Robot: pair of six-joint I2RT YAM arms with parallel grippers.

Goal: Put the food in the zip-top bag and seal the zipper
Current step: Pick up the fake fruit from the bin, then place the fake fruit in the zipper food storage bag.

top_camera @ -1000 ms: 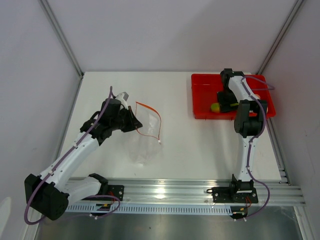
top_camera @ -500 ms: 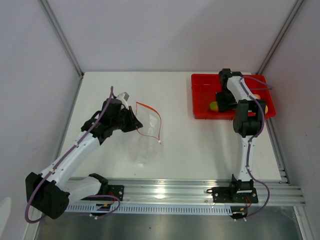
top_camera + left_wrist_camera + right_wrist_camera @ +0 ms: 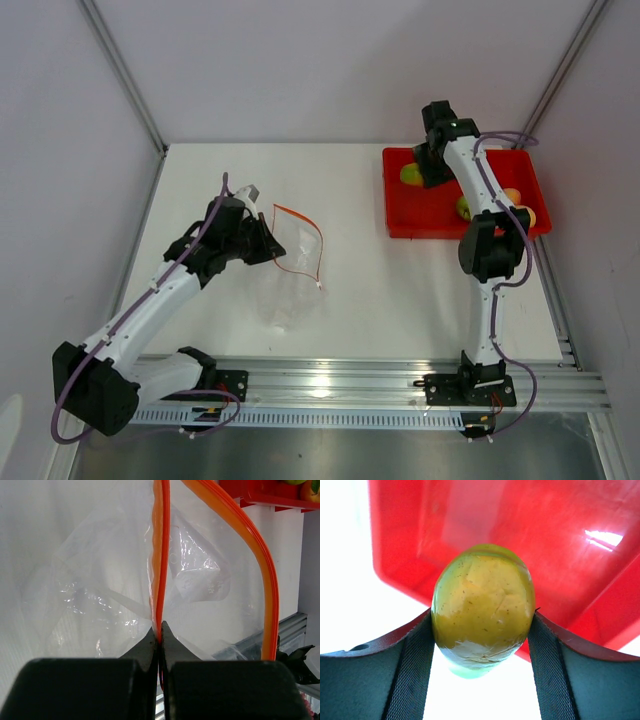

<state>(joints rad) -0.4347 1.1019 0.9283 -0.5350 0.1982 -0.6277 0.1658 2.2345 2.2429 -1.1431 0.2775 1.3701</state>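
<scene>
Mango (image 3: 482, 595) in right hand (image 3: 482, 617), pinched across its short axis

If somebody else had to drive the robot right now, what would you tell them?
Left fingers: shut on the zipper, holding the bag mouth open.
Right fingers: gripping the mango, held above the tray.
Other fruits lie in the tray; the bag is empty.
Done: nothing bagged yet.
Left: bag all the fruit, then seal the zipper.
</scene>
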